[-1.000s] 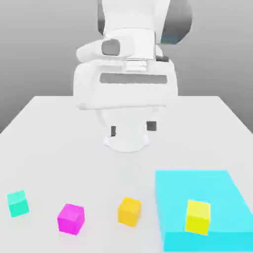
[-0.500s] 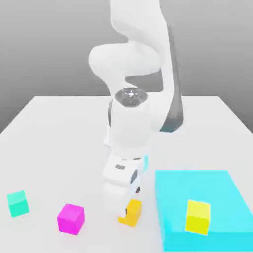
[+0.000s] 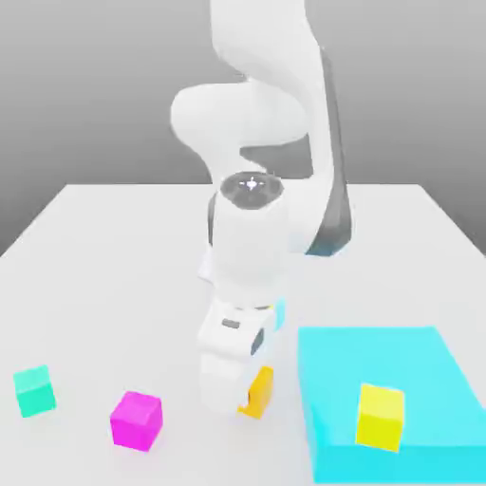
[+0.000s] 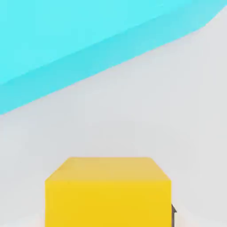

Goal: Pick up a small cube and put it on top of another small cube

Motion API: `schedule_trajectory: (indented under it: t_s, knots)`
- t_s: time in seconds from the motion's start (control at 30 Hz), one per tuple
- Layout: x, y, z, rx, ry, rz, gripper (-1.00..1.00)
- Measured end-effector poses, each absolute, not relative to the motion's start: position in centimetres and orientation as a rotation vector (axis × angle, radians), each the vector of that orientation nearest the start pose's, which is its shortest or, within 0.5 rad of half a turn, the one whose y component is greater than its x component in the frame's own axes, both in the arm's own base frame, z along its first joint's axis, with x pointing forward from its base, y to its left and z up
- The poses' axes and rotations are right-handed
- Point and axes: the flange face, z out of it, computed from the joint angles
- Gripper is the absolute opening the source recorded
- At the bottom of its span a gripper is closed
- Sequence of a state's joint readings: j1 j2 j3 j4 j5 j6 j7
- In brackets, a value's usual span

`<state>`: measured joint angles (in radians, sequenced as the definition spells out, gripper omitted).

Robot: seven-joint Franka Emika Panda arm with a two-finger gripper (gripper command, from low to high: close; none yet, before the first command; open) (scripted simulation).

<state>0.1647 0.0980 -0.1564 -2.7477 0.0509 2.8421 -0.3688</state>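
Jaws of mine squeeze the small orange cube (image 3: 257, 392). It hangs just above the desk (image 3: 104, 275) beside the big cyan block (image 3: 380, 356).

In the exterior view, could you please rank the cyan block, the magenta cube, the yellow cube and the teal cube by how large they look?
1. Cyan block, by far the largest.
2. Magenta cube and yellow cube: too alike to rank.
3. Teal cube, slightly smaller-looking, though it may just sit farther from the camera.
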Motion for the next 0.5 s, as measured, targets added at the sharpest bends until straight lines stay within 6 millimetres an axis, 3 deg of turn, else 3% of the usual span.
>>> schedule_trajectory:
  t_s: [0.2,0.4,0.43,0.5]
  knots:
    - [40.2,-13.2,21.2,-3.122,0.348,0.007,-1.00]
    - [37.0,-26.5,23.2,-2.908,1.186,0.004,-1.00]
    - [36.5,-28.3,22.8,-2.859,1.299,0.002,-1.00]
    - [36.0,-29.7,20.8,-2.819,1.382,0.000,-1.00]
